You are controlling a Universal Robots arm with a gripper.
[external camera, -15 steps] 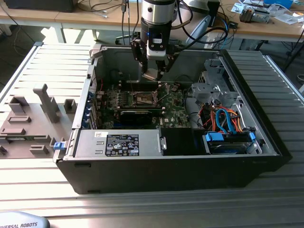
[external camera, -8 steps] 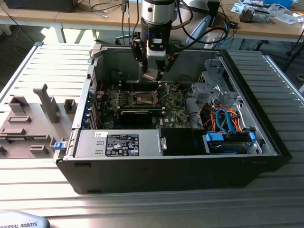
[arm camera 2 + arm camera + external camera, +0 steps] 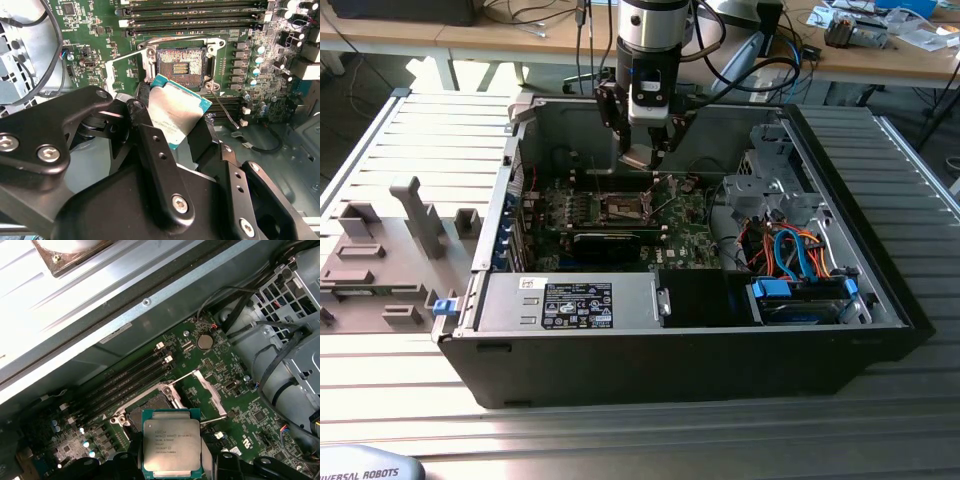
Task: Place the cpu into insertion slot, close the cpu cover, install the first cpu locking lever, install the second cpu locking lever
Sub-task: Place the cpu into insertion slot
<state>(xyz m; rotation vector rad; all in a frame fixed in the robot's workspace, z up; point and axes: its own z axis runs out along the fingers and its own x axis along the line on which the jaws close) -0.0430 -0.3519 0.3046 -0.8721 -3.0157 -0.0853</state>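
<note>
Exterior view: an open computer case (image 3: 880,290) lay on its side on a ribbed metal desk (image 3: 420,130), with grey plastic fixtures (image 3: 410,215) on the exterior view's left. The arm reached down into the case from above. Its tool (image 3: 642,155) hung just above the green board (image 3: 690,240), and a small silvery square – the cpu (image 3: 638,157) – was clamped at its tip. The slot (image 3: 623,207) sat on the board just below the tool, apart from the chip. Blue and orange cables (image 3: 795,250) lay bundled on the exterior view's right.

Second wrist view: the black fingers (image 3: 155,150) pinched the cpu (image 3: 177,112) by two opposite edges, with the chip tilted and its metal top showing. Just beyond it was the slot (image 3: 181,65), bare, with its dark centre exposed. The cover (image 3: 125,56) stood swung open at one side of the slot. Long black memory slots (image 3: 190,22) ran past the far side.

First wrist view: the cpu (image 3: 171,445) was seen flat-on, with a grey metal top on a green edge, held between the tool's dark fingers (image 3: 120,465). The slot (image 3: 147,407) lay partly hidden behind the chip – near it, not touching as far as could be told. The cover (image 3: 206,385) was raised beside the slot, and a round coin battery (image 3: 204,342) sat farther along the board.
</note>
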